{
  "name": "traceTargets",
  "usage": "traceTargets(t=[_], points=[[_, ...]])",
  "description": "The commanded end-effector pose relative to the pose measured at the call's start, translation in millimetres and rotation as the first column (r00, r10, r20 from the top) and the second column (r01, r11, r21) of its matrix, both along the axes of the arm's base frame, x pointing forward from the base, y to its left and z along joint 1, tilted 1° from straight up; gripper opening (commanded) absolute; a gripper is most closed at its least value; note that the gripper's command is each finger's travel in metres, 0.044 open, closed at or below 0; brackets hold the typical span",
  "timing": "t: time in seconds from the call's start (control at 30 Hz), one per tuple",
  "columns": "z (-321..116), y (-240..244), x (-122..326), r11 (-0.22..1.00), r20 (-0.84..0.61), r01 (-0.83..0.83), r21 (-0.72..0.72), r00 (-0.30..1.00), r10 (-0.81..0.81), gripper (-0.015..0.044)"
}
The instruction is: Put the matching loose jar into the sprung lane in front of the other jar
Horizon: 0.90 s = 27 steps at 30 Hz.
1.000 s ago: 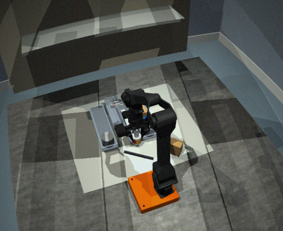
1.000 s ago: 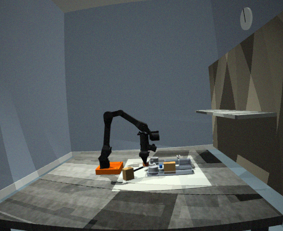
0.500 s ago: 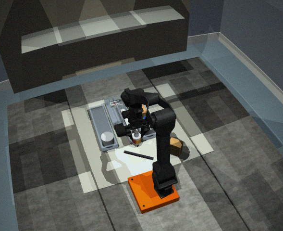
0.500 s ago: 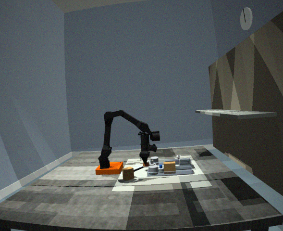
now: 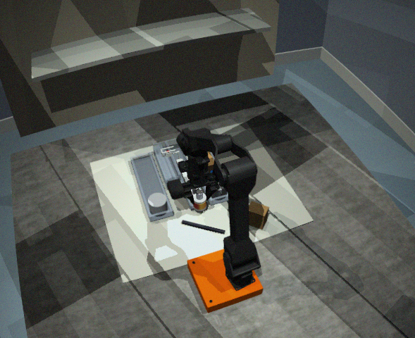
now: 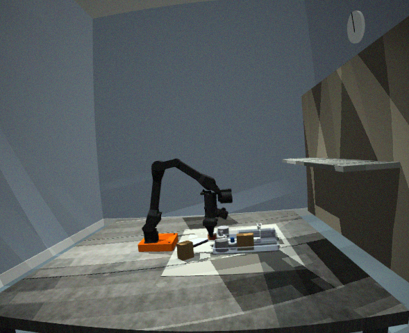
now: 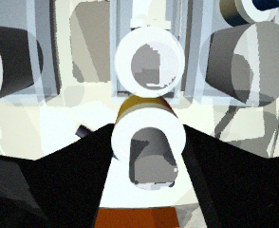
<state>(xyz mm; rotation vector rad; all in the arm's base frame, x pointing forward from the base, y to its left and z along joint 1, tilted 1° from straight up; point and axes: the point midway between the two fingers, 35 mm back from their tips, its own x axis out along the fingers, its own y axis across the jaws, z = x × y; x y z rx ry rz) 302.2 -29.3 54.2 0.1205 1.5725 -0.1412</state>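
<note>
My gripper [image 5: 199,193] [image 6: 210,234] [image 7: 146,129] is shut on an upright jar [image 5: 200,203] [image 6: 212,236] [image 7: 150,115] with a broad white top, a grey knob and an amber body. The sprung lane [image 5: 168,165] [image 7: 114,52] is the middle channel. The lane jar [image 7: 150,62], with a round white top, stands at its front end, with the white pusher plate [image 7: 150,23] behind it. The held jar is just outside the front end and overlaps the low front stop in the wrist view. Any gap or contact between the jars cannot be told. The arm hides much of the lane in the top view.
Grey cylinders stand in the left channel [image 5: 149,178] and the right channel. A blue-topped jar [image 6: 232,239] [image 7: 244,10] and a brown box [image 6: 244,241] are behind the right cylinder [image 7: 272,62]. A black bar [image 5: 203,226] and a brown block [image 5: 258,215] [image 6: 185,250] lie nearer the base.
</note>
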Motion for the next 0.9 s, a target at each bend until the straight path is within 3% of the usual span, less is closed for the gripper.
traceTargets(t=[0.0,0.87], points=[[2.9,-1.4,8.5,1.000,0.025,-0.005,-0.004,1.000,0.005,0.0000],[4.0,-2.8,17.5,1.000,0.026,-0.005,-0.005,1.000,0.005,0.0000]])
